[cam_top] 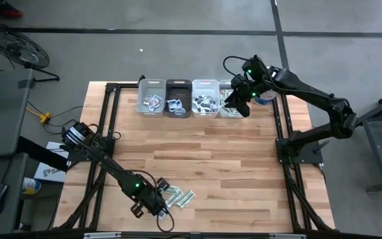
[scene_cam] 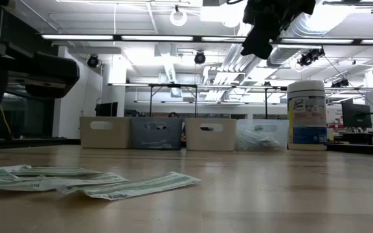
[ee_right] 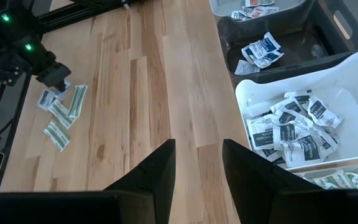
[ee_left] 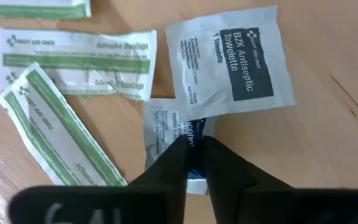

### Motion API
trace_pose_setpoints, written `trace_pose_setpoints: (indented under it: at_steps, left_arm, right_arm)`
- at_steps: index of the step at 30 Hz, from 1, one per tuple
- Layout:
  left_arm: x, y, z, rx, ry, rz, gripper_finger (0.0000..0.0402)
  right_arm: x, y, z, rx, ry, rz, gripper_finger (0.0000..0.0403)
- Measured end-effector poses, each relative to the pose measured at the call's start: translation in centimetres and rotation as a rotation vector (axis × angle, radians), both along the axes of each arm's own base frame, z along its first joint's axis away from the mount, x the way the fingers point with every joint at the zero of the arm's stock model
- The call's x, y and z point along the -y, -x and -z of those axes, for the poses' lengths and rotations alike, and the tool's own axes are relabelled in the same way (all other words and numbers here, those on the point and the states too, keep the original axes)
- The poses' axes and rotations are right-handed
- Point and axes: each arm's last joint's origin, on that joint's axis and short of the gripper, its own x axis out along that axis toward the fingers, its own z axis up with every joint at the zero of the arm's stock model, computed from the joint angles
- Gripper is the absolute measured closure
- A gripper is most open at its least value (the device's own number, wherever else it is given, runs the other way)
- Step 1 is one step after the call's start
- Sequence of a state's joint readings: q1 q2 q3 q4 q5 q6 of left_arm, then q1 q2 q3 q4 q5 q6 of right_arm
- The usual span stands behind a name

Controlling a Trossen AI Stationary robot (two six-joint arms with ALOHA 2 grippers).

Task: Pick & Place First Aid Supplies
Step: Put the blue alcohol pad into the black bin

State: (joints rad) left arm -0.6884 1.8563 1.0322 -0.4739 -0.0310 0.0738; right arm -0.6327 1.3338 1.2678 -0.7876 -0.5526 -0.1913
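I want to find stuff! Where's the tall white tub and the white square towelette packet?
Tall white round canister (scene_cam: 306, 113), low view, its label.
White square antiseptic towelette packet (ee_left: 229, 59), left wrist view, its printed middle.

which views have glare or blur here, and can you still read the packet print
Low view: ceiling lights blow out, packets near the lens lie soft. Left wrist view: end effector blurred, "BZK Antiseptic Towelette" on the white packet readable. High view: even light, print too small.

Open right pincer beside packet-filled bins

Grey concrete floor; white ceiling, long strip lights; exposed ducts; distant tables.
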Motion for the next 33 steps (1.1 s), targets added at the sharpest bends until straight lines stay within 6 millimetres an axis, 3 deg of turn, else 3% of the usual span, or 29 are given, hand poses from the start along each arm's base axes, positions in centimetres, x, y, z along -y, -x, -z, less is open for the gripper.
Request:
trace_pose_setpoints:
  at_steps: [5, 16, 25, 33]
  left_arm:
    - [0.1, -0.1, 0.0, 0.002, 0.020, -0.039, 0.0395]
    - [0.0, -0.1, -0.2, 0.003, 0.016, -0.084, 0.0400]
    - [0.3, -0.8, -2.2, -0.009, -0.082, -0.100, 0.0401]
    - [-0.3, -1.0, -4.4, -0.028, -0.268, -0.149, 0.0401]
  right_arm:
    - [0.0, 0.0, 0.0, 0.000, 0.000, 0.000, 0.0276]
    - [0.0, 0.0, 0.0, 0.000, 0.000, -0.001, 0.0276]
    - [0.0, 0.0, 0.0, 0.001, 0.000, -0.001, 0.0276]
    - [0.0, 0.0, 0.0, 0.005, 0.017, -0.014, 0.0276]
